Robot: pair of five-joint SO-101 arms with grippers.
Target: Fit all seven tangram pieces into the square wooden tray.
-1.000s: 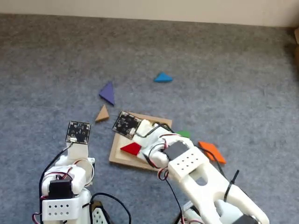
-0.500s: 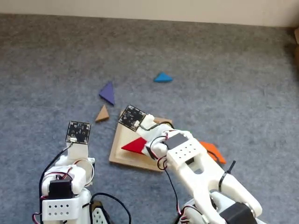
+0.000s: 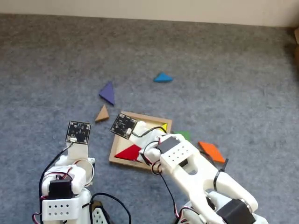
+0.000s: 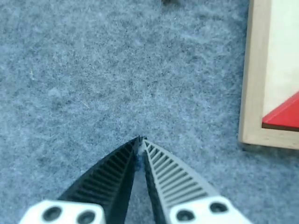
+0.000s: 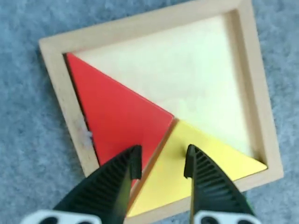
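In the high view the right arm (image 3: 180,156) is lying across the square wooden tray (image 3: 152,117) and covering most of its floor. Only part of the red triangle (image 3: 128,151) and a sliver of the yellow triangle (image 3: 163,127) are showing there. The green piece (image 3: 184,135) is peeking out half hidden beside the arm, just off the tray's rim, and the orange piece (image 3: 211,150) is lying on the grey felt (image 3: 233,70) next to the arm. The right wrist view is showing the two triangles lying flat inside the tray, meeting edge to edge. The right gripper (image 5: 162,161) is hanging over that seam with its jaws spread, pinching nothing. The blue triangle (image 3: 163,78), purple triangle (image 3: 107,93) and tan triangle (image 3: 102,114) are lying loose on the felt beyond the tray. The left arm (image 3: 65,186) is sitting folded at the near left. The left gripper (image 4: 140,140) is pointing down at bare felt beside the tray's rim, its jaws pressed together on nothing.
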